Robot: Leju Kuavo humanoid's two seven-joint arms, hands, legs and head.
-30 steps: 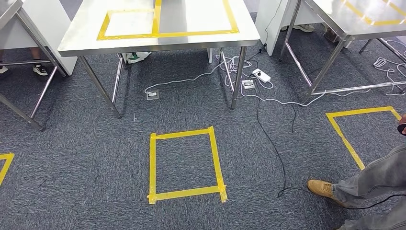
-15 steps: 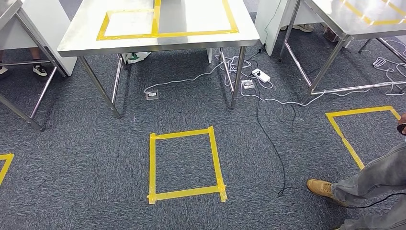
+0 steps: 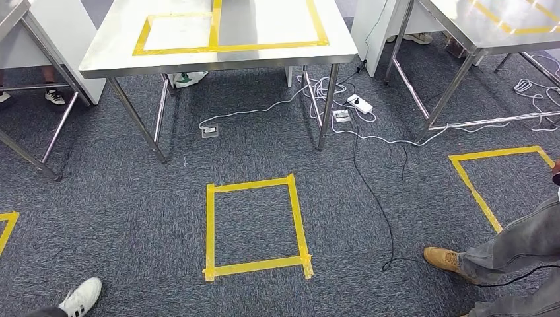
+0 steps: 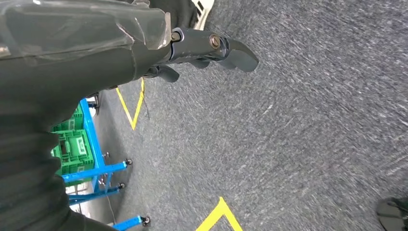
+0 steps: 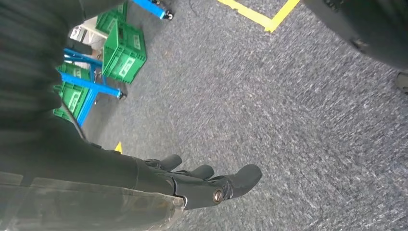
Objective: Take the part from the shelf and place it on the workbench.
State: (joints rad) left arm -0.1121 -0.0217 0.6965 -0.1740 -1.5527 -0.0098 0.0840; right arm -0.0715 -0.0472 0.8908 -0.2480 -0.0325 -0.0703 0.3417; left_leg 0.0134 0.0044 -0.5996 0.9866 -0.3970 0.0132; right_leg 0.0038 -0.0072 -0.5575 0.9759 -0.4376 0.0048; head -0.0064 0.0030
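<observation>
We see the workbench (image 3: 218, 49) at the head view's top, our wrist views add green crates (image 5: 122, 50), left hand (image 4: 211, 50) and right hand (image 5: 211, 185) with fingers loosely spread, holding nothing.

Left robot hand (image 4: 211, 50) and right robot hand (image 5: 207, 180) hang empty, fingers apart.

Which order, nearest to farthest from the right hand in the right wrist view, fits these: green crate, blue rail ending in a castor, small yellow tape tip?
From the right hand:
1. Yellow tape tip, close beside the hand.
2. Blue rail, farther out.
3. Green crate, beyond the rail.
</observation>
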